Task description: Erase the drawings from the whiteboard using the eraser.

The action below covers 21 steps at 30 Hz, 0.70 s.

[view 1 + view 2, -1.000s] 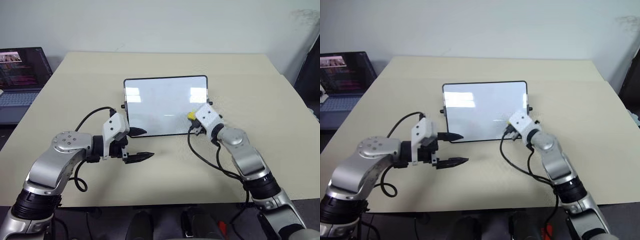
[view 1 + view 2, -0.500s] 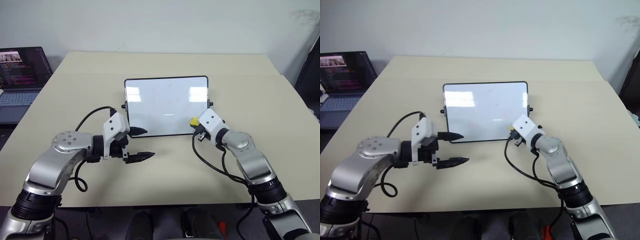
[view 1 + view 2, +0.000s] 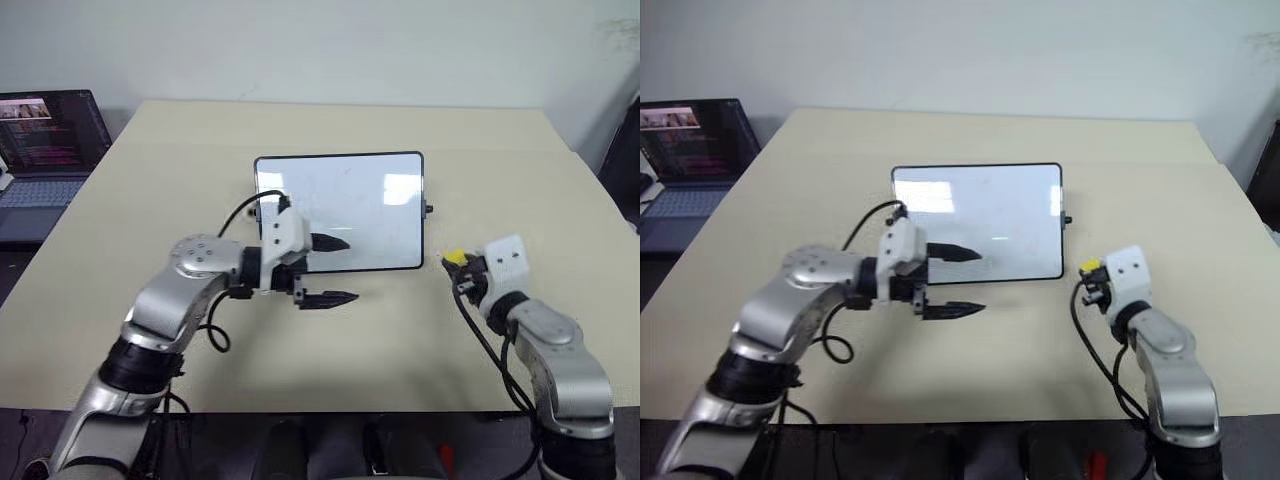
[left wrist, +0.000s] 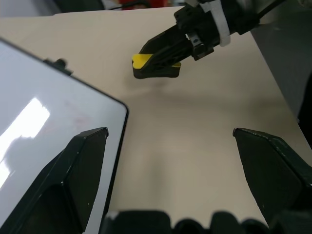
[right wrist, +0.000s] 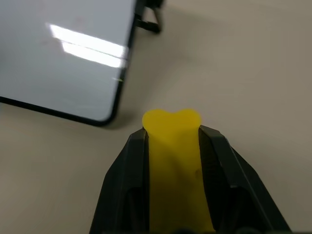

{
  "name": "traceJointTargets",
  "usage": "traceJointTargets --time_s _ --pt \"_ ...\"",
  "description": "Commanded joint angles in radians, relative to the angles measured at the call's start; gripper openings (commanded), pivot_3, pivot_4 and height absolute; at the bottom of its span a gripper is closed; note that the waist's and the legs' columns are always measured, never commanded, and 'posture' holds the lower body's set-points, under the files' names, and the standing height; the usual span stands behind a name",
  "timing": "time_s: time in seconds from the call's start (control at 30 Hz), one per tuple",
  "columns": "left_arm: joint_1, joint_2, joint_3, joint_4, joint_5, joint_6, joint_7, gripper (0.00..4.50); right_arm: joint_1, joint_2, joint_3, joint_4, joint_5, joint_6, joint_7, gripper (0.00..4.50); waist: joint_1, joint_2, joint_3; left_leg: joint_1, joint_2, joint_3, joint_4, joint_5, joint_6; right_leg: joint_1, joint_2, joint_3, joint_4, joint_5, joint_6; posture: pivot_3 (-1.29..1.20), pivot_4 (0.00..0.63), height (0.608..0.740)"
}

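Whiteboard looks wiped; my right gripper is clamped on the eraser, left gripper wide open, empty. Next: set eraser down.

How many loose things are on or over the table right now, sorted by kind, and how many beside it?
Whiteboards: 1, the whiteboard standing on the table
Erasers: 1, the eraser clamped in the right gripper, off the board's right side
Laptops: 1, the laptop beside the table, lid up
Total: 3
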<state>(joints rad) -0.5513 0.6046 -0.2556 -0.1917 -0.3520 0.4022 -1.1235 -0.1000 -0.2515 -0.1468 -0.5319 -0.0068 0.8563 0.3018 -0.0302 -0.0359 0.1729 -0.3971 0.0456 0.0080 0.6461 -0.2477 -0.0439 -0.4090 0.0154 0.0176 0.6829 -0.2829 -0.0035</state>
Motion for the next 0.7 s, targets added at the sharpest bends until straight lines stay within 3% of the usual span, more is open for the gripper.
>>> traceJointTargets --time_s 0.03,0.6,0.7 --pt "-0.026 -0.018 -0.025 0.007 0.024 -0.05 -0.025 4.5 0.004 0.022 -0.058 0.037 0.016 -0.047 -0.052 1.07 -0.003 0.0 0.0 0.0 0.0 0.0 0.0 0.0 0.0 0.0 0.0 0.0 0.0 0.0 0.0 0.0 0.15 0.74" --pt "-0.062 -0.074 -0.042 0.071 0.1 -0.134 -0.025 4.5 -0.072 0.047 -0.057 0.171 0.105 -0.097 -0.088 1.07 0.0 0.0 0.0 -0.001 0.0 0.001 0.0 0.0 0.0 0.0 0.001 -0.001 0.0 0.0 0.0 0.0 0.15 0.74" --pt "-0.05 -0.074 -0.04 0.057 0.106 -0.142 -0.007 4.5 -0.087 0.046 -0.053 0.197 0.113 -0.116 -0.091 1.99 0.0 0.0 0.0 -0.001 0.0 0.001 0.0 0.0 0.0 0.0 0.001 0.0 0.0 0.0 0.0 0.0 0.15 0.74"
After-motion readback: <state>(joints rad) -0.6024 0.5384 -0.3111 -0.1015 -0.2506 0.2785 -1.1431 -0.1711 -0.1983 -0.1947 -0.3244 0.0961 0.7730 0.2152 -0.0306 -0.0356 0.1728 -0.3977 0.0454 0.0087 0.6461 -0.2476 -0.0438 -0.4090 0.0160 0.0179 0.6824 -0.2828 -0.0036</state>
